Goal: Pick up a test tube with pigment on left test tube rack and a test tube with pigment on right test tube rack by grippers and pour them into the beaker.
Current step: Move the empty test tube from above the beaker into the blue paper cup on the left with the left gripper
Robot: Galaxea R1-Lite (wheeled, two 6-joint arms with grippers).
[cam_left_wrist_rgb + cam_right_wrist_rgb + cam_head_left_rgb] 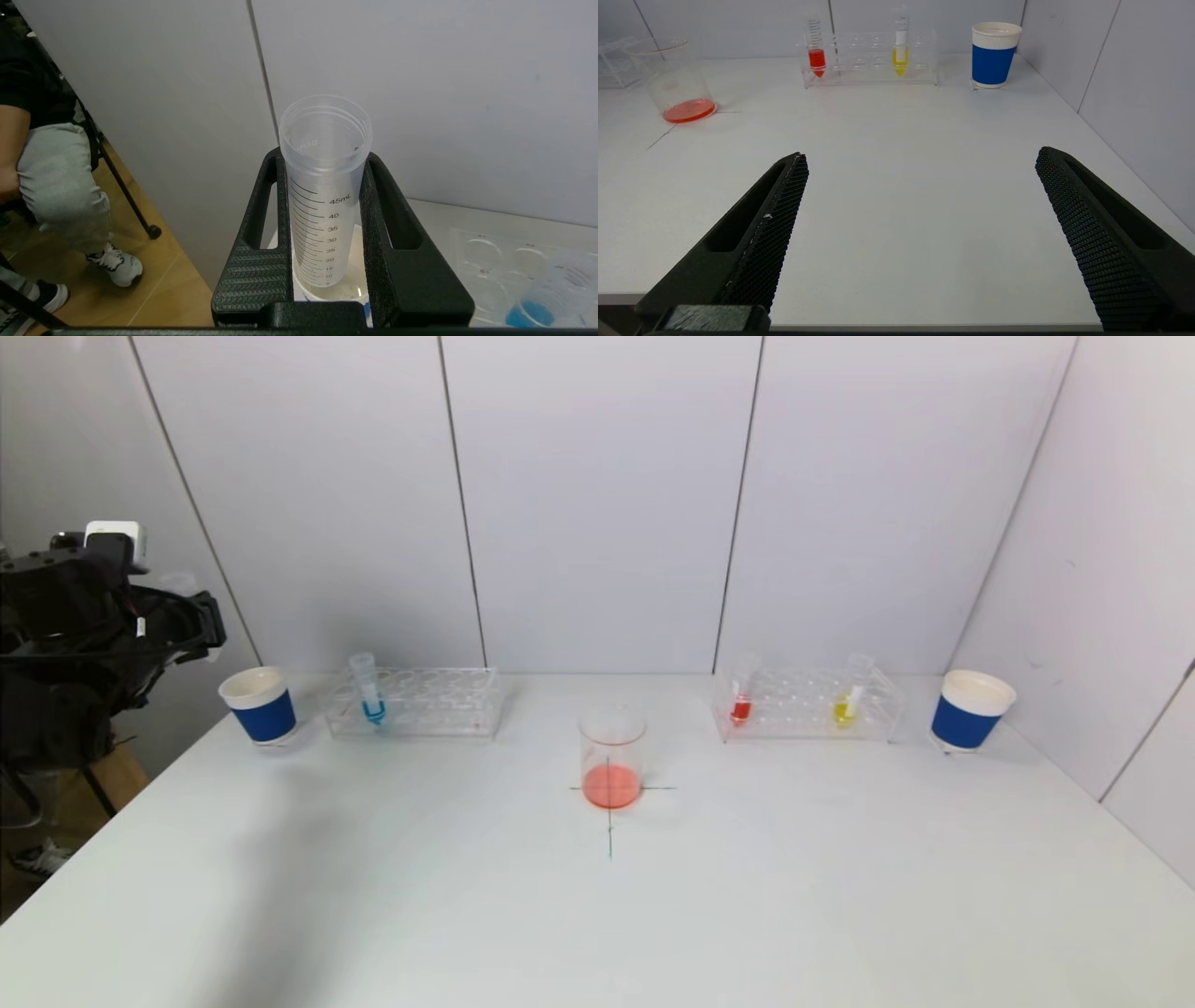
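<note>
Clear empty test tube [324, 186] clenched upright between my left gripper [324, 261] fingers, above the left blue cup [259, 705], my right gripper [920, 233] spread wide, holding nothing, high over white table [597, 915], well back from beaker [611, 756] holding red pigment, grey panel walls behind.

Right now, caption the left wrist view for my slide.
Left claw shut on an empty graduated test tube above a paper cup.

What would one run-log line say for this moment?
left gripper: shut on empty test tube, over left cup | right gripper: open, holding nothing | beaker: red liquid
</note>
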